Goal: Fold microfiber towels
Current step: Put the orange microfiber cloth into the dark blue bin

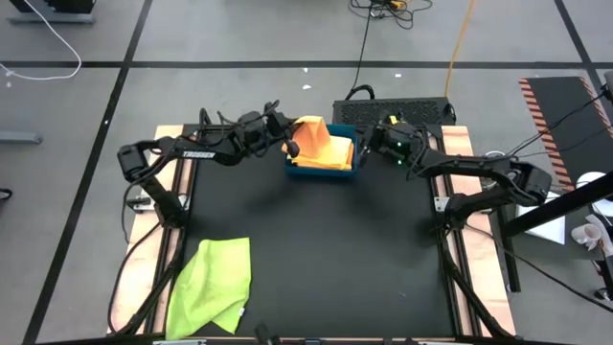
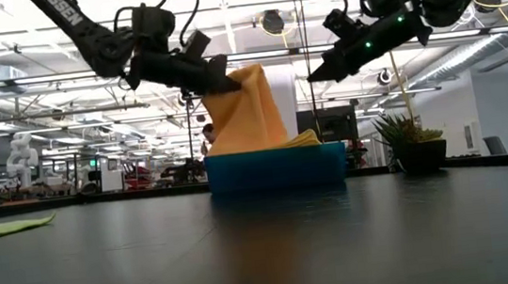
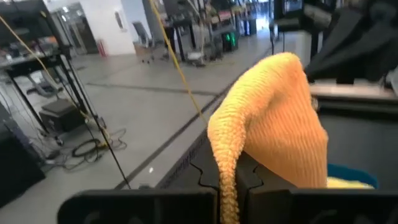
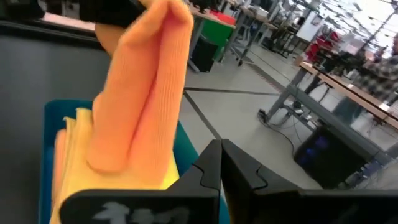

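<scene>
1. The work surface is a black table [image 1: 316, 249] on a grey floor marked with dark lines; the low view shows a large, brightly lit hall behind it.
2. At about 7 o'clock on the table, a lime green towel [image 1: 213, 286] lies loosely crumpled, near the table's left edge, well apart from both arms.
3. The left gripper [image 1: 284, 146] is at about 11 o'clock, just beside the left end of the blue tray [image 1: 323, 172]. Its fingers are clamped on a corner of the orange towel [image 2: 243, 110], which hangs from the grip down into the tray.
4. The blue tray sits at 12 o'clock on the far edge. Yellow towels [image 4: 112, 186] lie inside it beneath the orange towel.
5. The right gripper [image 2: 315, 75] hovers above the tray's right end at about 1 o'clock, fingers closed and holding nothing, apart from the cloth.
</scene>
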`<state>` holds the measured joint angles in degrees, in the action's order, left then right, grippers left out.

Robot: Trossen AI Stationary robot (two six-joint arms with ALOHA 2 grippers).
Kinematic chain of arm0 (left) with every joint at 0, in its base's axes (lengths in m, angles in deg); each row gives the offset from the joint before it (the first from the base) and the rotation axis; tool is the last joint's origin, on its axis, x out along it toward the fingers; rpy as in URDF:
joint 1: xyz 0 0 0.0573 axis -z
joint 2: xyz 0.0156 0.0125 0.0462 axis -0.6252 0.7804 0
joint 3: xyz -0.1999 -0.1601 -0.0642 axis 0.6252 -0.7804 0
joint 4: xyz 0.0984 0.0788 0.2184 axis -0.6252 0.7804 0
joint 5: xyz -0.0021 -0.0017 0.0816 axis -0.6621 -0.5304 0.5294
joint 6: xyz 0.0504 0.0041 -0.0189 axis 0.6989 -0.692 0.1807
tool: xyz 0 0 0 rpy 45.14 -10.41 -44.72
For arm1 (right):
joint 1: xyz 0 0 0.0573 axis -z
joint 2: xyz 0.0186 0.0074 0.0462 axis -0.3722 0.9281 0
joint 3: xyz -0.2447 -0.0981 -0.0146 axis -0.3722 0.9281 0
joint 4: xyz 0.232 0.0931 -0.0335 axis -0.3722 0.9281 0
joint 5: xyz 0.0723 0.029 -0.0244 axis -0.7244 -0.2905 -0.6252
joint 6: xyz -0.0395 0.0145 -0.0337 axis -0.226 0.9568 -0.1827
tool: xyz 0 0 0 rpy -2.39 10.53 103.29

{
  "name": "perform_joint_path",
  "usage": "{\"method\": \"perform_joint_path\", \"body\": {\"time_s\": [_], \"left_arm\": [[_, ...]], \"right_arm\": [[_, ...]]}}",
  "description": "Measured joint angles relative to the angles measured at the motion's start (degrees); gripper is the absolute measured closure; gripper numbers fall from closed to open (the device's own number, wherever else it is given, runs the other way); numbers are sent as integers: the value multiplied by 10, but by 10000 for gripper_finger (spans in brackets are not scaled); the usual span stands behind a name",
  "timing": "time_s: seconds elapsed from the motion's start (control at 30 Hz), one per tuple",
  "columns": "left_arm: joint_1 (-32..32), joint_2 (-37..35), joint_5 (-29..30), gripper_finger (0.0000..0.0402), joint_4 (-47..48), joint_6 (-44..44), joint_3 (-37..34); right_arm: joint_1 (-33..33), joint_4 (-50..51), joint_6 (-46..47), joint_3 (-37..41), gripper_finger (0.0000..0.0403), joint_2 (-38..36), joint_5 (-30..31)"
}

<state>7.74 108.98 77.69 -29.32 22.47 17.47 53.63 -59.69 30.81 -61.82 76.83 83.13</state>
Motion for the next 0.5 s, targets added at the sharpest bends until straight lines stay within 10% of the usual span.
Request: {"method": "perform_joint_path", "body": {"time_s": [0.23,0.5], "left_arm": [[22,-10,49,401,176,63,99],[58,-10,120,401,376,142,225]], "right_arm": [[-7,-1,36,-55,360,-5,-124],[-33,70,29,-156,226,15,-97]]}}
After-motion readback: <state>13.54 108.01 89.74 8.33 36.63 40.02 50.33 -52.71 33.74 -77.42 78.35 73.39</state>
